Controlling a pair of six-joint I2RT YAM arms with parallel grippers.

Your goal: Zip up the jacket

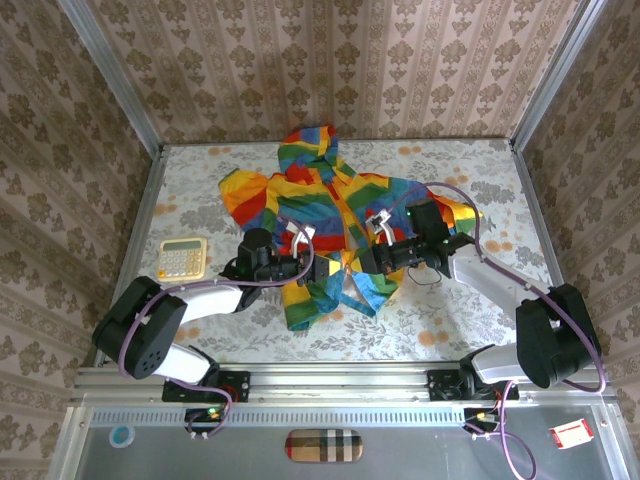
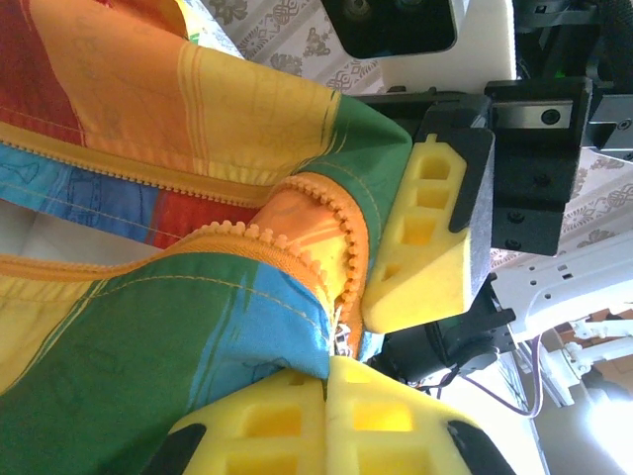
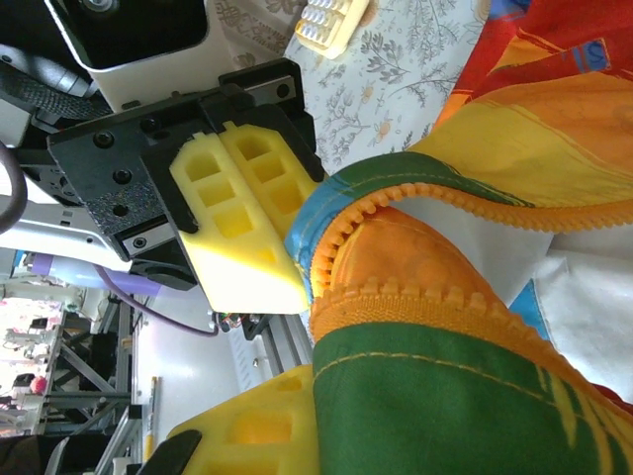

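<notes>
- Top view: even, soft light from above; faint shadows on the table (image 1: 450, 330); sharp, no glare;
- Left wrist view: jacket (image 2: 148, 327) bright and crisp; lower right corner blown out white;
- Right wrist view: background at left hazy, out of focus.

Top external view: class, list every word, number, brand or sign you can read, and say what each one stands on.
No text here can be read.
Keys of the calculator: too small to read.
Label on the red and white box: too blurred to read.
On the jacket: plain stripes, no print seen.
</notes>
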